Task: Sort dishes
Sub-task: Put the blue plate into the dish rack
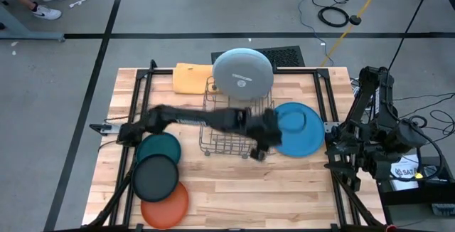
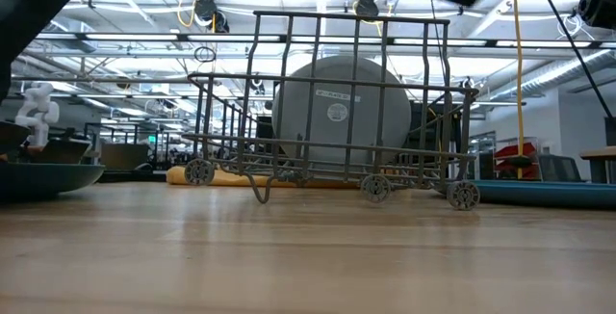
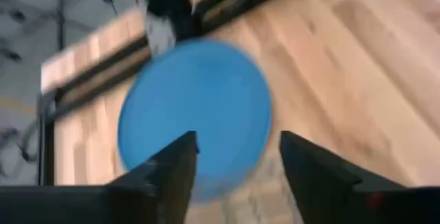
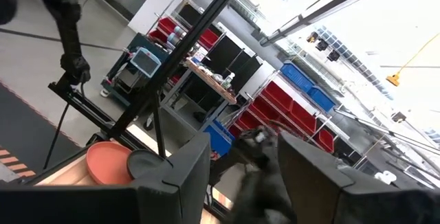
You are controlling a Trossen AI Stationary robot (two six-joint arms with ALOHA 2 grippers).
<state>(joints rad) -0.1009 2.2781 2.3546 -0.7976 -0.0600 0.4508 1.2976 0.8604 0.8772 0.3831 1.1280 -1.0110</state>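
Note:
A grey plate stands on edge in the far end of the wire rack; it also shows in the low view. A medium blue plate lies flat on the table to the right of the rack. Dark teal, black and orange plates lie overlapping at the near left. My left gripper reaches across the rack and hovers open by the blue plate's left rim, the plate ahead of its fingers. My right gripper is open and empty at the table's right edge.
A folded orange-yellow cloth lies at the far edge, left of the grey plate. The right arm is folded up at the right edge. Bare wood lies between the rack and the near edge.

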